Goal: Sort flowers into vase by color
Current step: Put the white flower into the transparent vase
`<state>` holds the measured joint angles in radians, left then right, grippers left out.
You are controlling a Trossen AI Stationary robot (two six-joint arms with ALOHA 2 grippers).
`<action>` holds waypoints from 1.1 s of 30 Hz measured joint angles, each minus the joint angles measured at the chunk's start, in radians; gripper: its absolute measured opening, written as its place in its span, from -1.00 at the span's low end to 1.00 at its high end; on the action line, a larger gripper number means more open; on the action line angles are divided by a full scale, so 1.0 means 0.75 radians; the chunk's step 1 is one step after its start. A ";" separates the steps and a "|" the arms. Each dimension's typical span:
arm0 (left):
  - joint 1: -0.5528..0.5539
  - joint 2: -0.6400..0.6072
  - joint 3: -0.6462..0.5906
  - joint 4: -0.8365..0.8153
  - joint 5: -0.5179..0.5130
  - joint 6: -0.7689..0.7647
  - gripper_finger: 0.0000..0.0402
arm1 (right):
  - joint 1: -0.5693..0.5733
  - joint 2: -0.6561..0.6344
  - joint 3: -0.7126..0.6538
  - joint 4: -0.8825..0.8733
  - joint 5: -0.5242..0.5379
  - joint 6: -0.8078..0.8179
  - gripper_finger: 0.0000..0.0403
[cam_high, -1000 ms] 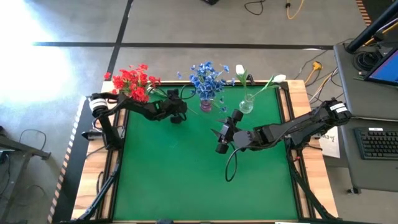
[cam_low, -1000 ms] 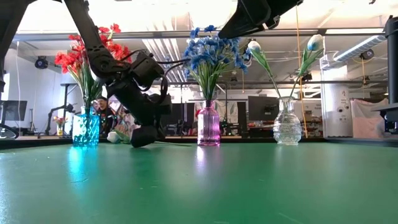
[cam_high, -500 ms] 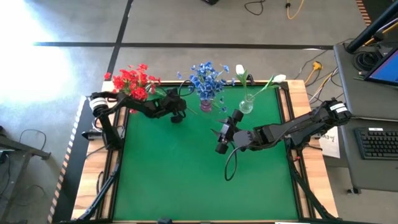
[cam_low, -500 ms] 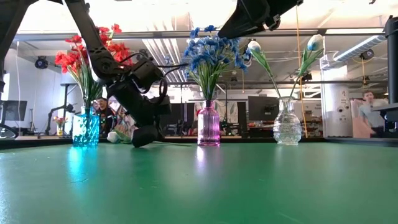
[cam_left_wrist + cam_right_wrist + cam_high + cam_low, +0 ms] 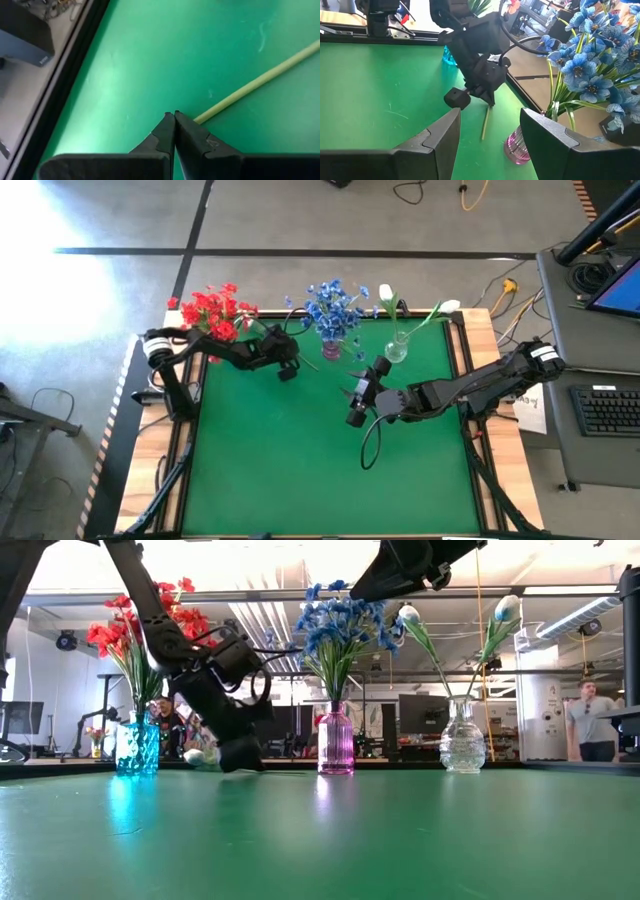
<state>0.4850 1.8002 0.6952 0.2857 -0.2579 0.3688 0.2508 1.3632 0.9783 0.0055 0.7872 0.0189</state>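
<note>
Low on the green counter (image 5: 300, 460), near its far edge between the red flowers (image 5: 212, 310) and the blue flowers (image 5: 333, 306), the left hand (image 5: 174, 116) is seen pressed together partway along a loose stem (image 5: 260, 82). Whether the stem is pinched cannot be told. It is judged light, thin and bendy, best gripped mid-stem. The right hand (image 5: 490, 131) is held apart, empty, mid-counter.
</note>
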 joint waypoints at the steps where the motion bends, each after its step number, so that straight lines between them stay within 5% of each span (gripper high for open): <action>1: -0.001 -0.008 0.000 -0.020 0.001 -0.017 -1.00 | 0.000 0.000 0.000 0.000 0.000 0.001 -0.01; 19: -0.045 -0.107 -0.008 -0.174 0.013 -0.011 -1.00 | -0.001 0.000 0.000 0.010 0.001 -0.026 -0.01; 33: -0.185 -0.109 -0.005 -0.217 -0.006 -0.236 -1.00 | -0.001 0.000 0.000 0.010 0.001 -0.031 -0.01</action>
<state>0.3464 1.7184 0.6914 0.1230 -0.2626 0.1921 0.2504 1.3632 0.9783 0.0132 0.7876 -0.0040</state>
